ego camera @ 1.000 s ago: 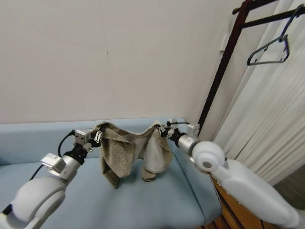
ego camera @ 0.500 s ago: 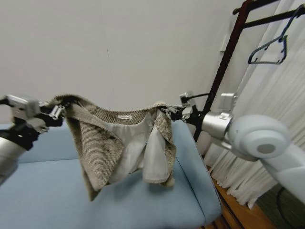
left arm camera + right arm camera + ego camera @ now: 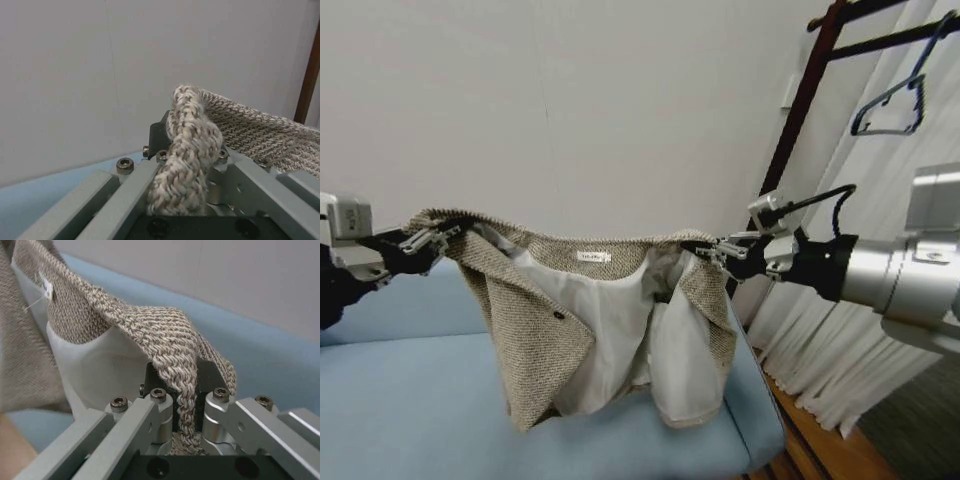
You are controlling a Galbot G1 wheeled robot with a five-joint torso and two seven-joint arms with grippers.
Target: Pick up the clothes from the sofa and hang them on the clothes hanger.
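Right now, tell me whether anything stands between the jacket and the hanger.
The jacket hangs between the left gripper and right gripper, jaws shut on it. In the head view the rack's dark post crosses between it and the hanger; whether it truly blocks, I cannot tell.

WALL: plain off-white wall (image 3: 620, 100), 12 o'clock, faint vertical seam | SOFA: light-blue sofa (image 3: 410, 400), 7 o'clock, against wall | RACK: dark rack pole (image 3: 800, 110), 2 o'clock, upright | CURTAIN: white pleated curtain (image 3: 880, 330), 4 o'clock | FLOOR: wood floor (image 3: 800, 452), 5 o'clock, beside sofa
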